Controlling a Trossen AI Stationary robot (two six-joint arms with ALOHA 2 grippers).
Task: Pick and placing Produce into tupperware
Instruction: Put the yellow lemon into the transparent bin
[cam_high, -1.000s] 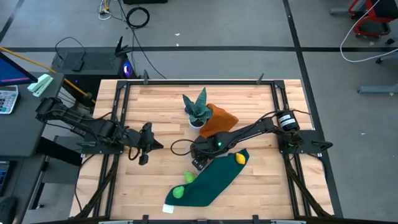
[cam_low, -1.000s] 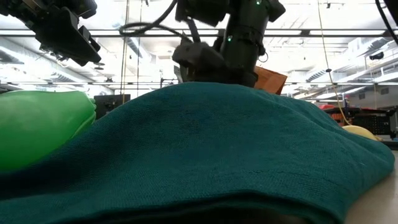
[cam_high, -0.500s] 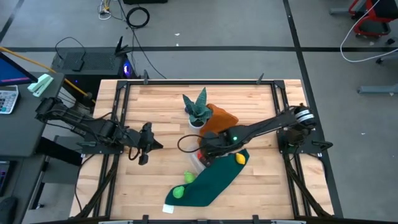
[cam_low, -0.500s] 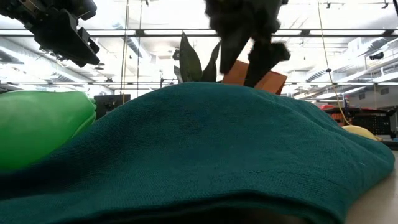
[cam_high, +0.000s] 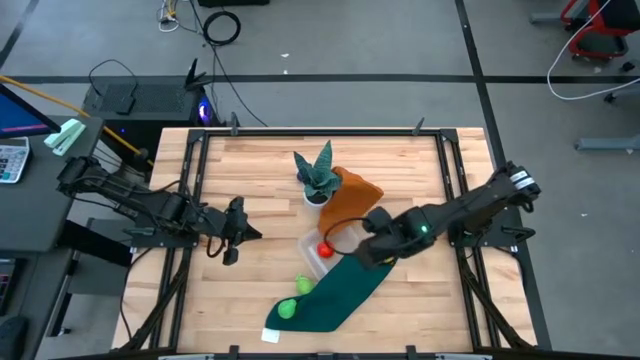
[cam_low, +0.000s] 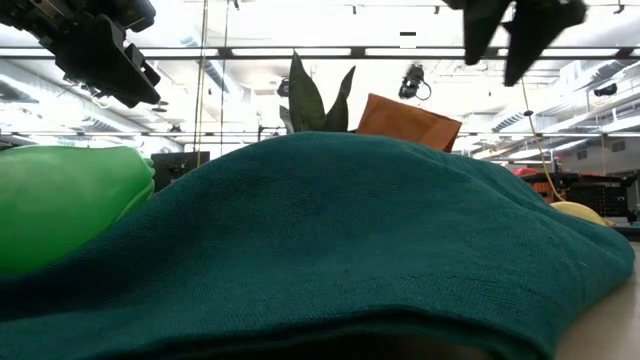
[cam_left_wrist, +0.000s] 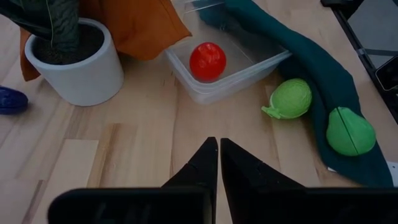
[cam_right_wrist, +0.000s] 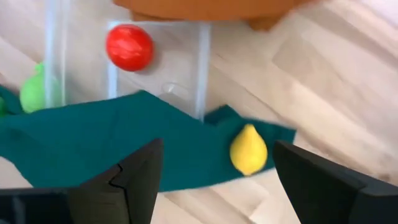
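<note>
With the red ball lying in the tupperware, my right end effector hung empty and wide above the green cloth, the lemon seeming the next pick, while my left end effector waited closed at the worktop's left.

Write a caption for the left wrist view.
Red ball in the clear tupperware; two green produce pieces wait by the green cloth.
</note>
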